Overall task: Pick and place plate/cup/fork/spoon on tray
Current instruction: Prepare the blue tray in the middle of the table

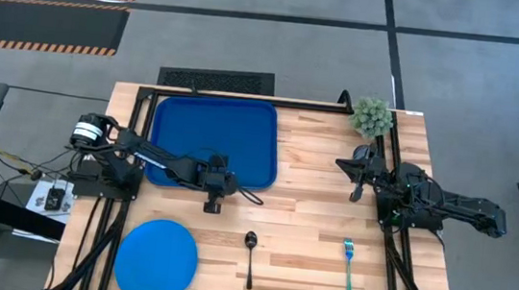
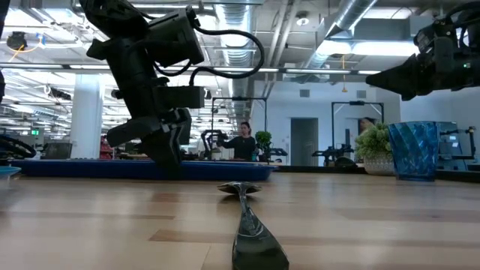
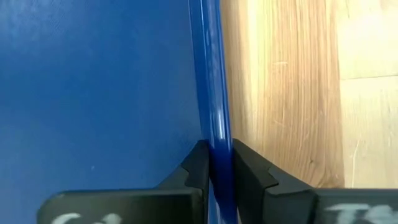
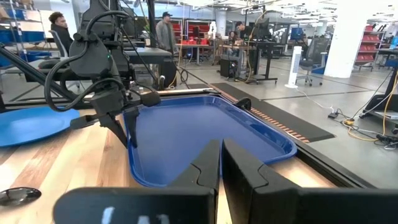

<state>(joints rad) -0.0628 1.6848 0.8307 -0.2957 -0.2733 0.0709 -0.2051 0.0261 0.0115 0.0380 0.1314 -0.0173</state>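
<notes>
The dark-blue tray (image 1: pixel 214 135) lies flat on the table's far left part. My left gripper (image 3: pixel 219 168) is shut on its near rim, also seen in the right wrist view (image 4: pixel 127 134). The round blue plate (image 1: pixel 156 261) lies at the near left, the dark spoon (image 1: pixel 250 255) near the middle, the teal fork (image 1: pixel 349 270) at the near right. The blue cup (image 2: pixel 413 150) stands upright at the far right by a small plant. My right gripper (image 4: pixel 221 162) waits slightly open above the table's right side, holding nothing. My left gripper pinches the tray's raised near rim (image 3: pixel 217 130), one finger (image 3: pixel 198 165) inside the tray and the other (image 3: pixel 249 169) outside over the wood. The fingers slant down from above and from the table's left, standing across the rim. The tray rests flat on the table.
A small potted plant (image 1: pixel 372 116) stands at the far right corner. Bare wood lies between the tray and the right arm (image 1: pixel 409 195). People and desks show in the room beyond the table.
</notes>
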